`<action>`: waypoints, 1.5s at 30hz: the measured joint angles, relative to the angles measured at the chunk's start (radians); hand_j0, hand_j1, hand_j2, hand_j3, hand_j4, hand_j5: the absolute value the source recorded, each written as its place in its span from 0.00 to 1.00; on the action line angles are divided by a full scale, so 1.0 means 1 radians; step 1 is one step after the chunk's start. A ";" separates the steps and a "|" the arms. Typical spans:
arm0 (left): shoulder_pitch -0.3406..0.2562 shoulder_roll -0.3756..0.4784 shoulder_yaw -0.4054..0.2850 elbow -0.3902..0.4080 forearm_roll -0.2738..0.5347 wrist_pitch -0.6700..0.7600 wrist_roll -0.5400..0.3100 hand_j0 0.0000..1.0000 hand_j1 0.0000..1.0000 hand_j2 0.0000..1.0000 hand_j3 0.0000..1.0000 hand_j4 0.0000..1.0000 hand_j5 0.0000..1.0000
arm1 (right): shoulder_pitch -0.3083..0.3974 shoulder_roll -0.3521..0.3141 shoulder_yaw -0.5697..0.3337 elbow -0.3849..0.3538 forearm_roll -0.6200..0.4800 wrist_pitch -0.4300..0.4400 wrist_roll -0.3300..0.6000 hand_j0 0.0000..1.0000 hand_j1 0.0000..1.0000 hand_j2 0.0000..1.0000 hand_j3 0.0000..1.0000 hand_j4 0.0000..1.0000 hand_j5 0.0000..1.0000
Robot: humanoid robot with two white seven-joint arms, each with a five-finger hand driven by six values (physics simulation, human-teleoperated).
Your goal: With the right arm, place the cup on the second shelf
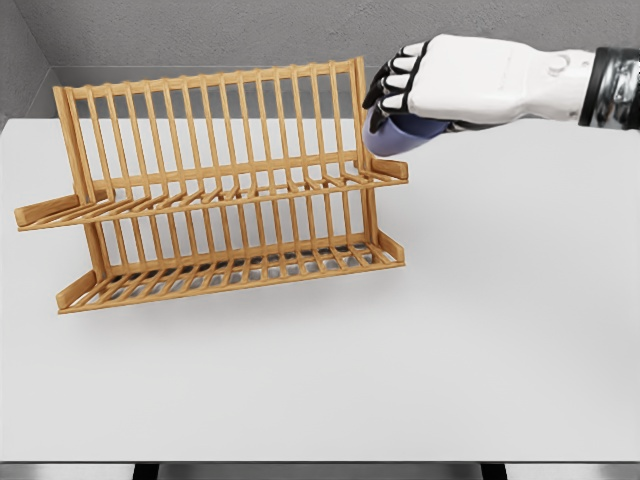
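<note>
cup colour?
Blue-purple; the cup shows only partly under the right hand in the head view.

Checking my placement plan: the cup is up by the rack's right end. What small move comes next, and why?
Probably shift the right hand leftward over the upper shelf: the cup it holds hangs at the rack's right end, above that shelf's edge.

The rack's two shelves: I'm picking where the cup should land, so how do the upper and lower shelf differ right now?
The upper shelf sits level with the robot hand and its blue cup; the lower shelf lies near the table. The upper shelf's right end is close to the cup; the lower shelf's is farther below it. Both are slatted wood, and neither holds anything.
</note>
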 measured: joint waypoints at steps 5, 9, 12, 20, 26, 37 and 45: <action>0.000 0.000 0.000 0.000 0.000 0.000 0.000 1.00 1.00 1.00 1.00 1.00 1.00 | 0.002 0.009 0.011 -0.032 -0.003 0.001 0.009 0.65 0.65 0.65 0.65 0.65 0.65; 0.000 0.000 0.000 0.000 0.000 0.000 0.000 1.00 1.00 1.00 1.00 1.00 1.00 | 0.002 0.012 0.035 -0.037 -0.001 0.001 0.008 0.65 0.65 0.65 0.65 0.65 0.65; 0.000 0.000 0.000 0.000 0.000 0.000 0.000 1.00 1.00 1.00 1.00 1.00 1.00 | 0.002 0.015 0.046 -0.036 0.002 0.002 0.005 0.65 0.65 0.65 0.65 0.65 0.65; 0.000 0.000 0.000 0.000 0.000 0.000 0.000 1.00 1.00 1.00 1.00 1.00 1.00 | 0.000 0.032 0.085 -0.026 0.006 0.016 0.006 1.00 1.00 1.00 1.00 1.00 1.00; 0.000 0.000 0.000 0.000 0.000 0.000 0.000 1.00 1.00 1.00 1.00 1.00 1.00 | -0.005 0.030 0.085 -0.027 0.004 0.023 0.011 1.00 1.00 1.00 1.00 1.00 1.00; 0.000 0.000 0.000 0.000 0.000 0.000 0.000 1.00 1.00 1.00 1.00 1.00 1.00 | 0.364 -0.076 -0.441 0.242 -0.011 0.007 0.025 1.00 1.00 1.00 1.00 1.00 1.00; 0.000 0.000 0.000 0.000 0.000 0.000 0.000 1.00 1.00 1.00 1.00 1.00 1.00 | 0.612 0.113 -0.638 0.446 0.007 0.000 0.026 1.00 1.00 1.00 1.00 1.00 1.00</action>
